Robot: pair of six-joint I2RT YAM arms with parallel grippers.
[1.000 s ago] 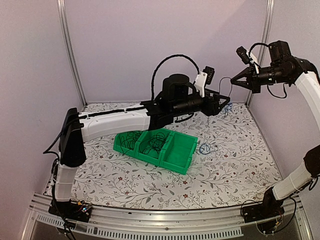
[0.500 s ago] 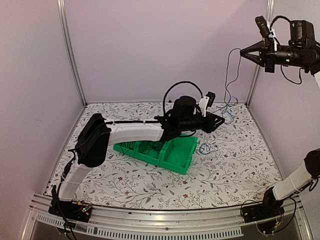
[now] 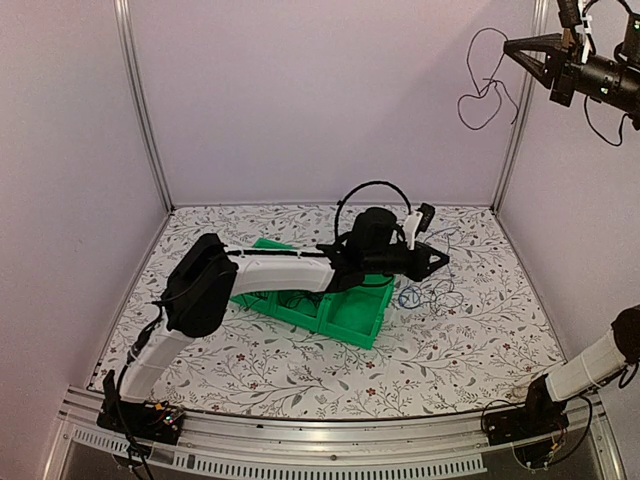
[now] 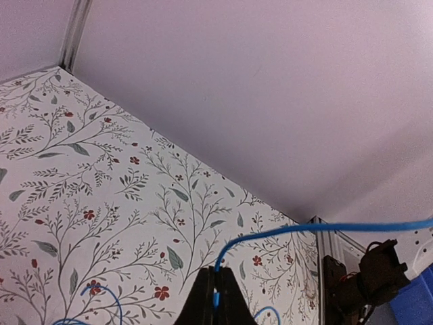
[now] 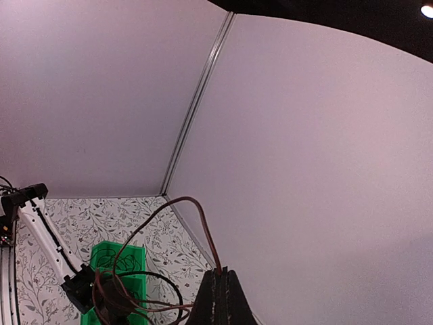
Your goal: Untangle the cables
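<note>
"Where has the right arm got to?"

"High in the far right corner, well above the table (image 3: 300,372). The right fingers (image 3: 530,52) are pressed together on a thin dark cable (image 5: 183,198). It droops from their tips in a few loose loops, hanging in mid-air in front of the far wall and touching nothing."

"And the left one?"

"The left arm (image 3: 270,268) reaches low across the green bin (image 3: 352,322) toward the right. The left fingers (image 4: 203,301) are closed as well, pinching a blue cable (image 4: 284,233) right at their tips. From the pinch it rises a little, then runs off to the right, clear of the table."

"Any wire lying loose?"

"Blue loops (image 3: 410,297) lie on the flowered table just beside the right end of the bin, below the left fingers, with a few thin dark strands near them. I can't tell whether those loops belong to the cable being pinched."

"What's in the bin?"

"It has three compartments in a row, set at a slant in the middle of the table. The arm hides most of the left and middle ones. Some dark wire shows inside beneath the arm, but I can't tell which compartment it sits in."
</note>
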